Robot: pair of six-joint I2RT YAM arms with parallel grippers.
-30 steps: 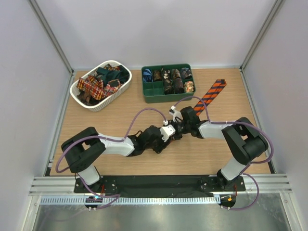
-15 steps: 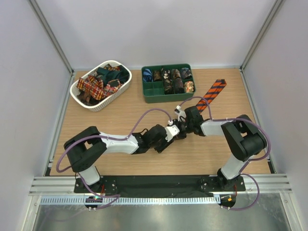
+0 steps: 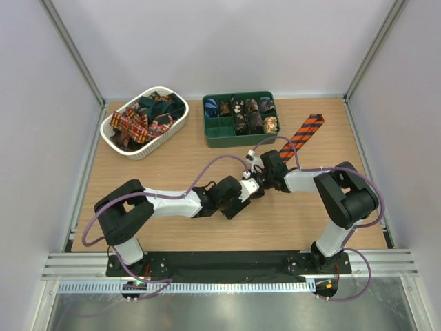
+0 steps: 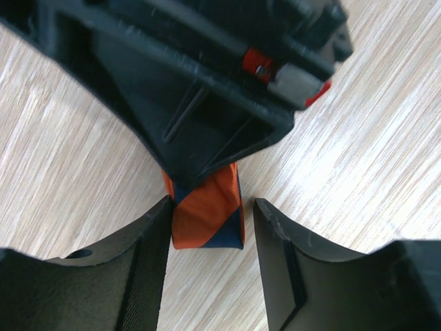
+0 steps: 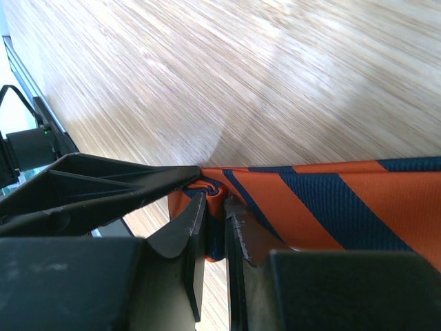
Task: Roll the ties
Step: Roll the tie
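Left jaws open (flanking striped tie)

This is looking like a robotics lab cell: white panel walls are enclosing a wooden desk edged by aluminium rail.

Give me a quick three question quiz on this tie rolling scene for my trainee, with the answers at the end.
1. True or false: the right gripper is pinching the rolled end of the striped tie.
2. Which container holds rolled ties? A: the green tray. B: the white basket.
3. Fill in the blank: the left gripper has its jaws ___ on either side of the roll.

Key: 1 true; 2 A; 3 open.
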